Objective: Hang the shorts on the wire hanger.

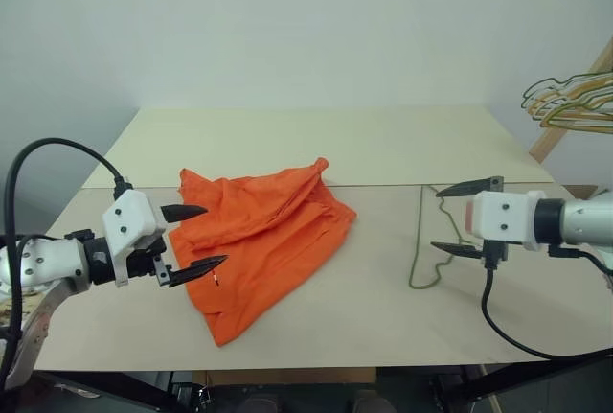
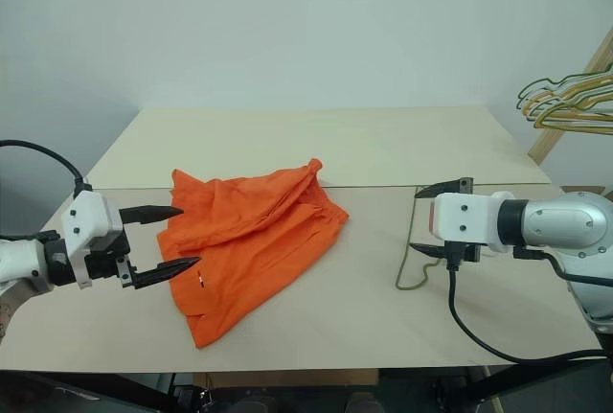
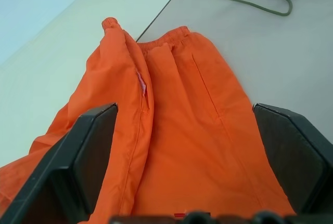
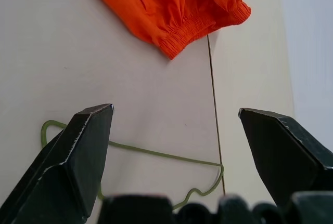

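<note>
While nothing has yet been picked up, a wide pale beige table (image 1: 316, 145) made of two boards, with a seam running across it, spreads out below a plain white wall.

Bright orange cloth shorts (image 1: 263, 240) lie crumpled on the near board, left of centre, with the gathered elastic waistband pointing toward the seam and a lower corner reaching toward the near edge. Well apart from the shorts, on the right of the near board, lies a thin, dull grey-olive wire hanger (image 2: 410, 258), flat on the table, with its small hook away from the shorts.

At the far right edge, off the table, hangs a cluster of gold and dark-green hangers (image 1: 572, 102).

A white and black left gripper (image 1: 196, 240) hovers just beside the left edge of the shorts, aimed across and slightly down toward the cloth, its two black fingers wide apart and holding nothing. A matching right gripper (image 1: 460, 218) hovers over the wire hanger, pointing inward and tilted downward, its fingers also spread wide and empty.

The step in hand appears to be reaching for each item. To do it well, the left gripper should probably pinch the waistband rather than loose fabric, so the shorts hang evenly. The right gripper would need to come down low and close on the thin wire cleanly, since a flat wire is easy to miss or push along the table.
</note>
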`<state>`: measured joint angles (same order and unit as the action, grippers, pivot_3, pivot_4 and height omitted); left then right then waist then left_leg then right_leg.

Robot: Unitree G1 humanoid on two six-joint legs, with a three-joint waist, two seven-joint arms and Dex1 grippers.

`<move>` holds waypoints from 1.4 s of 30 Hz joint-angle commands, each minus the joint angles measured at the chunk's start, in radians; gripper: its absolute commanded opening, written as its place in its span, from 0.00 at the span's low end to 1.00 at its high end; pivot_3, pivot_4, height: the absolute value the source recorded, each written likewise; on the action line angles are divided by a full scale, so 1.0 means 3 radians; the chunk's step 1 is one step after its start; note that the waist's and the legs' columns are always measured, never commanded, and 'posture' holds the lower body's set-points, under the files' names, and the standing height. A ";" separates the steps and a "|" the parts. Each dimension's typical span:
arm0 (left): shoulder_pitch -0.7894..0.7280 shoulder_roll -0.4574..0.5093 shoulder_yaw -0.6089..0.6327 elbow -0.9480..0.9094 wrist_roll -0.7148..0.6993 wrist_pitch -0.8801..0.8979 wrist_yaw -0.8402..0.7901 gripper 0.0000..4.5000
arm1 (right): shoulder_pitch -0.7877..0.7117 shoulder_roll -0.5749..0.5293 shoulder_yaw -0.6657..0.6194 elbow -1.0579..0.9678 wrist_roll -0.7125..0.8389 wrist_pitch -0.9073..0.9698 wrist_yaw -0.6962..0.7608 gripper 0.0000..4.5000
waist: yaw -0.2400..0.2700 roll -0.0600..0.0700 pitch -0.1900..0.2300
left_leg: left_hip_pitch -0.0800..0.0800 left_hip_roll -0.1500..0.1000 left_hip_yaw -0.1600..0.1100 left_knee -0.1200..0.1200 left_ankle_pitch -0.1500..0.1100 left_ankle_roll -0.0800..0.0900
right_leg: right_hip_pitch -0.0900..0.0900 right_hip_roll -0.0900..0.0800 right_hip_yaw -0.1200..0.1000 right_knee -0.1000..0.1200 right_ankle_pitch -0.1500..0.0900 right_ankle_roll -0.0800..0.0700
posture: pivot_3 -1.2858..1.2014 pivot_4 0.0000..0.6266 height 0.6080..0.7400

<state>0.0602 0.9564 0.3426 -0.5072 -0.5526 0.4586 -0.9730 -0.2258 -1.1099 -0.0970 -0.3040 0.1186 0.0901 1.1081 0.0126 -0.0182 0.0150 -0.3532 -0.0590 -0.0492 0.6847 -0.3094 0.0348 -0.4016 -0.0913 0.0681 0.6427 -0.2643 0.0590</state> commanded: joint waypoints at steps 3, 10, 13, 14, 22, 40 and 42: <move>-0.0118 -0.0045 0.0093 -0.0056 -0.0006 -0.0047 0.0093 1.00 | -0.0038 -0.0006 -0.0076 -0.0048 -0.0002 -0.0058 -0.0035 0.99 | 0.0000 0.0000 0.0000 | 0.0000 0.0000 0.0000 0.0000 0.0000 0.0000 | 0.0000 0.0000 0.0000 0.0000 0.0000 0.0000 | 0.53 0.00 1.00; -0.0145 -0.0037 0.0059 -0.0029 0.0010 -0.0053 0.0068 1.00 | -0.0040 -0.0009 -0.0071 -0.0043 0.0006 -0.0080 -0.0018 0.99 | -0.0002 0.0000 0.0000 | 0.0000 0.0000 0.0000 0.0000 0.0000 0.0000 | 0.0000 0.0000 0.0000 0.0000 0.0000 0.0000 | 0.53 0.00 1.00; -0.0153 -0.0030 0.0025 -0.0047 0.0016 -0.0041 0.0069 1.00 | -0.0069 0.0000 -0.0072 -0.0004 0.0021 -0.0133 -0.0006 0.99 | -0.0002 0.0000 0.0000 | 0.0000 0.0000 0.0000 0.0000 0.0000 0.0000 | 0.0000 0.0000 0.0000 0.0000 0.0000 0.0000 | 0.52 0.00 1.00; -0.0162 -0.0027 0.0006 -0.0055 0.0023 -0.0037 0.0075 1.00 | -0.0104 0.0013 -0.0050 0.0039 0.0020 -0.0166 0.0000 0.99 | -0.0002 0.0000 0.0000 | 0.0000 0.0000 0.0000 0.0000 0.0000 0.0000 | 0.0000 0.0000 0.0000 0.0000 0.0000 0.0000 | 0.52 0.00 1.00; -0.0180 -0.0071 -0.0360 -0.0133 0.0065 0.0029 0.0059 1.00 | -0.0387 0.0078 0.0249 0.0451 -0.0149 -0.0553 0.0079 0.99 | -0.0017 0.0000 0.0000 | 0.0001 0.0000 0.0002 0.0000 0.0000 -0.0001 | 0.0000 0.0000 0.0000 0.0000 0.0000 0.0000 | 0.51 0.00 1.00; 0.0881 0.0250 -0.0407 -0.0009 0.0508 -0.0616 -0.0661 1.00 | -0.0060 0.0409 0.0347 0.0021 -0.0317 -0.0322 -0.0262 0.99 | -0.0054 0.0006 0.0000 | 0.0001 0.0001 0.0003 0.0000 -0.0001 0.0002 | 0.0000 0.0000 -0.0001 -0.0001 -0.0001 -0.0003 | 0.50 0.00 1.00; 0.0971 0.0202 -0.0451 0.0009 0.0639 -0.0682 -0.0604 1.00 | -0.0010 0.0433 0.0339 -0.0021 -0.0324 -0.0296 -0.0291 0.99 | -0.0054 0.0006 0.0000 | 0.0000 0.0002 0.0002 0.0000 -0.0001 0.0001 | 0.0000 0.0002 -0.0001 -0.0001 -0.0001 -0.0003 | 0.50 0.00 1.00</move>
<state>0.3451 1.0200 0.1954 -0.4900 -0.3828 0.2781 -1.1658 -0.2270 -0.9847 0.0277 -0.2799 0.0214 -0.0119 1.0377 -0.0036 -0.0164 0.0150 -0.3531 -0.0585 -0.0485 0.6847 -0.3097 0.0352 -0.4016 -0.0908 0.0677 0.6425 -0.2647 0.0580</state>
